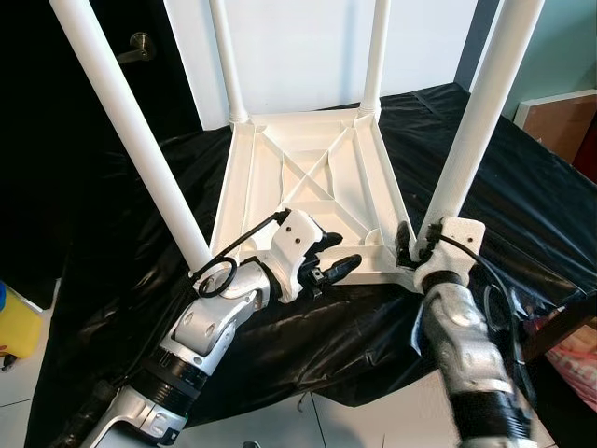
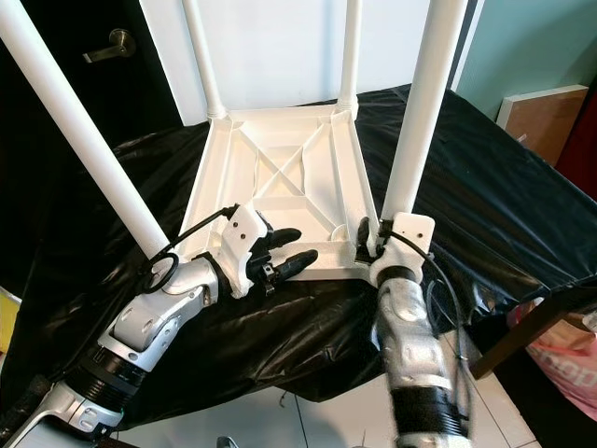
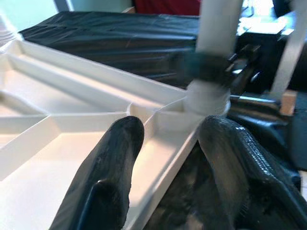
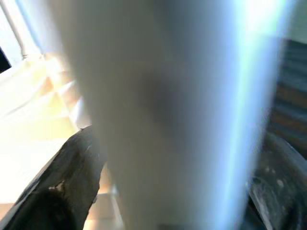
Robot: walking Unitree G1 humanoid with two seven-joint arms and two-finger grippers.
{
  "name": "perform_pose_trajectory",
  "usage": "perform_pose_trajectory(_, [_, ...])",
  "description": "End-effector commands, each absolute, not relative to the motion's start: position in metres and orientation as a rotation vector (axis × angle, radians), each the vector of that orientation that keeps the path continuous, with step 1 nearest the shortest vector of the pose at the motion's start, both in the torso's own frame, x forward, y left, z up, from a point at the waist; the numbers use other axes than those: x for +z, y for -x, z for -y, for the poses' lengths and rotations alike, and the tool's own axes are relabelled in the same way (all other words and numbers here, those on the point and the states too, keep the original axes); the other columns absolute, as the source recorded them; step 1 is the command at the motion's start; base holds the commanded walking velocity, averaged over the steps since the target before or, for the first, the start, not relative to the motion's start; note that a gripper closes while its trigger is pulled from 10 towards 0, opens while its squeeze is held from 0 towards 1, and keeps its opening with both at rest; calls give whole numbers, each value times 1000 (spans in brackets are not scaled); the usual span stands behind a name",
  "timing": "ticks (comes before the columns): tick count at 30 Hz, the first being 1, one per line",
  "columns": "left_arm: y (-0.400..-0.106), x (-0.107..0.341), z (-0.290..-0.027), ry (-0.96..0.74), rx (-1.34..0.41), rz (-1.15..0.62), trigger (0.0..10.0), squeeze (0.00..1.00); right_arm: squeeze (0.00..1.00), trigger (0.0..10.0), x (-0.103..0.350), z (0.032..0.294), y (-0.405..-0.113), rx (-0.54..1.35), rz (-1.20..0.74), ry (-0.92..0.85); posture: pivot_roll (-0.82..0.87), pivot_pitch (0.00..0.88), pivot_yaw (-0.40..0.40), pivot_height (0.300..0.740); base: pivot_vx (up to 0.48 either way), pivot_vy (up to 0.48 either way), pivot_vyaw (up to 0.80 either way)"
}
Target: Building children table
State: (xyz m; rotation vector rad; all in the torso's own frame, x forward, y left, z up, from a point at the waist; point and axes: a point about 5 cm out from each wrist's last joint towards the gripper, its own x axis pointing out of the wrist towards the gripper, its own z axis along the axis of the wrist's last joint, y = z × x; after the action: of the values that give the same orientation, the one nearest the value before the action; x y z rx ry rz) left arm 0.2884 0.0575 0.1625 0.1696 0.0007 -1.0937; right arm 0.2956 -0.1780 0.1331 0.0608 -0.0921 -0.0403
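Straddling tabletop near rim, left gripper; right gripper around leg.

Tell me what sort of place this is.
Probably a room in a home, used for assembly: tiled floor, a dark door with a lever handle, and an upturned white table on black plastic sheeting.

Smooth white table, seemingly plastic; glossy crinkled black sheet.
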Motion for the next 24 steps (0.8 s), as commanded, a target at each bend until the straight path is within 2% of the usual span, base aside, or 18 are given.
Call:
perform_pose_trajectory(1, [-284,161,-56,-180,-1219,-12,10000,0,1000,10000,134,178,-293,7,108,-78,-93,0,62,740,0,0,0])
perform_pose_trajectory(6, [-285,162,-58,-181,-1216,-12,10000,0,1000,10000,134,189,-286,197,98,-5,-102,0,82,740,0,0,0])
perform_pose_trajectory(9, [-286,163,-57,-181,-1216,-11,10000,0,1000,10000,135,192,-286,247,91,19,-105,0,86,740,0,0,0])
perform_pose_trajectory(10, [-287,164,-56,-179,-1218,-6,10000,0,0,10000,137,196,-287,325,80,64,-112,0,91,740,0,0,0])
perform_pose_trajectory(15, [-288,165,-55,-178,-1222,-1,10000,0,0,10000,138,204,-292,412,56,125,-122,0,97,740,0,0,0])
perform_pose_trajectory(17, [-289,165,-55,-183,-1223,0,10000,0,0,10000,136,208,-296,479,31,201,-126,0,97,740,0,0,0])
perform_pose_trajectory(24, [-289,167,-51,-175,-1232,10,10000,0,0,10000,134,204,-306,607,-7,253,-127,0,96,740,0,0,0])
